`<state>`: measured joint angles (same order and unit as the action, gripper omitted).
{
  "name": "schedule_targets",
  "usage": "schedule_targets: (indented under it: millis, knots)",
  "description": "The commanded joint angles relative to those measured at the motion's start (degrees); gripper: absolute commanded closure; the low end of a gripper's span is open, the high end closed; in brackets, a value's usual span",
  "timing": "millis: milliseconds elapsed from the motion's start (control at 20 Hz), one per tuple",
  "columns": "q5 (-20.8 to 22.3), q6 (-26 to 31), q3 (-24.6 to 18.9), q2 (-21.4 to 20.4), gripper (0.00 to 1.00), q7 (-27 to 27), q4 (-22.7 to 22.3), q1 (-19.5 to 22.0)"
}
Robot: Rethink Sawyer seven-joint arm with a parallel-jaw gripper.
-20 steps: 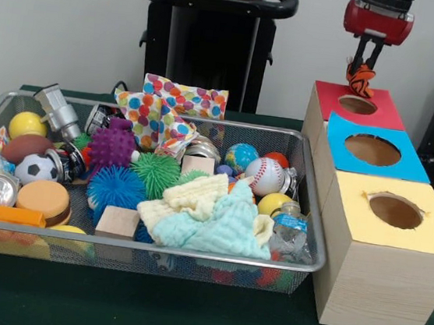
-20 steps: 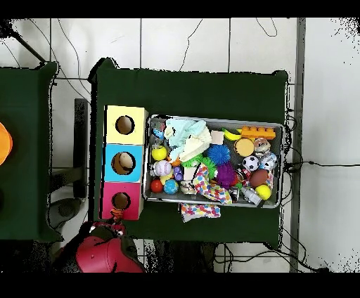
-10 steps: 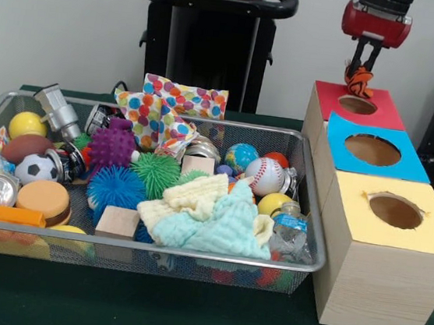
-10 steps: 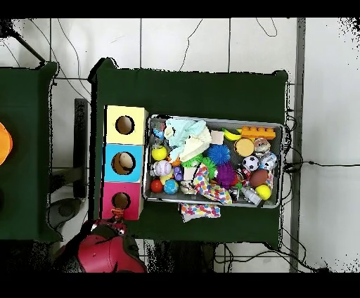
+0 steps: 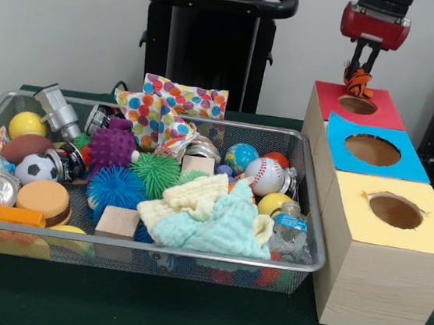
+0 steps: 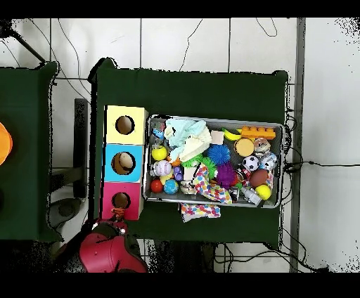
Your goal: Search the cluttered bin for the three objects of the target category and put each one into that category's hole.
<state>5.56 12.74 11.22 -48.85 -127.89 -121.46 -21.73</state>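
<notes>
Red-black hand (image 5: 359,71) clenched on small orange dark-striped soft toy (image 5: 358,82), hanging just above far rim of round hole in red card surround (image 5: 358,105); silver wire-mesh bin (image 5: 314,221) beside it, on green tabletop (image 5: 184,316).

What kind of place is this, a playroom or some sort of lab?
Most likely a robotics lab, set up for a sorting test. A robot arm hangs over a green-clothed table bearing a mesh bin of jumbled toys and three boxes with coloured holes; cables trail across the tiled floor.
</notes>
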Motion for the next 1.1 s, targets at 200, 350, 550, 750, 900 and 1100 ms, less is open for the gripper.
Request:
schedule_targets:
  millis: [200, 350, 550, 750, 900, 1100]
  knots:
    - [-3.5, -2.16, -3.38, 3.89, 1.0, -7.3, 8.78, 2.89]
    - [-3.84, -1.76, -3.31, 4.11, 1.0, -7.54, 9.19, 2.47]
    - [-4.45, -0.52, -3.71, 4.01, 1.0, -7.54, 9.91, 2.47]
    - [-4.55, 0.67, -3.57, 3.8, 1.0, -7.23, 10.93, 2.17]
    - [-4.31, 1.61, -3.09, 3.74, 1.0, -6.87, 11.82, 1.84]
    - [-4.1, 1.65, -3.1, 4.11, 1.0, -6.72, 12.66, 1.68]
